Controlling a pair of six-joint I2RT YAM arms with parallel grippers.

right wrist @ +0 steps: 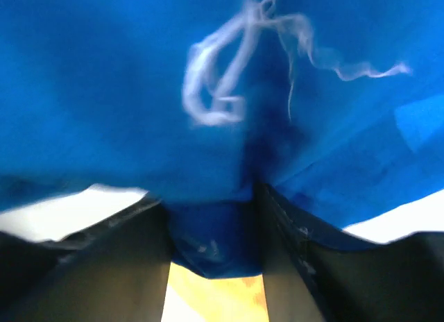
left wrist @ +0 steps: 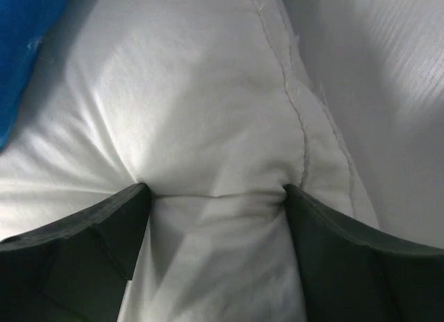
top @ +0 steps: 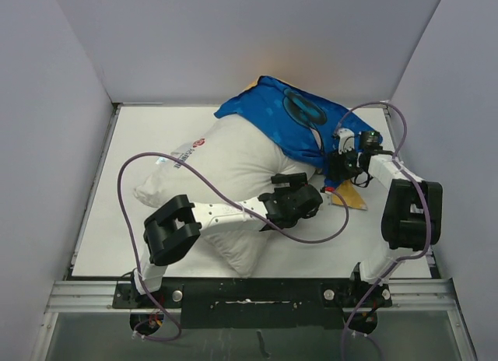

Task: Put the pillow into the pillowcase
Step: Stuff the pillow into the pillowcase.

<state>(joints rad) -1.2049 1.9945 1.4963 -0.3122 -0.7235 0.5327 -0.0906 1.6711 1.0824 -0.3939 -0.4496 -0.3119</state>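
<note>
The white pillow [top: 226, 166] lies across the middle of the table, its far right end inside the blue pillowcase [top: 288, 116]. My left gripper [top: 299, 188] is closing on a fold of the pillow [left wrist: 215, 128] near its right edge; its fingers [left wrist: 111, 225] press on the white fabric. My right gripper [top: 336, 168] is closing on the pillowcase's blue edge [right wrist: 215, 93], with yellow lining [right wrist: 215, 294] below. A yellow corner [top: 350, 196] of the case shows on the table.
Grey walls [top: 47, 104] enclose the white table [top: 140, 135] on three sides. Purple cables [top: 124, 190] loop over the left and right arms. The right arm's base [top: 334, 295] stands at the front edge.
</note>
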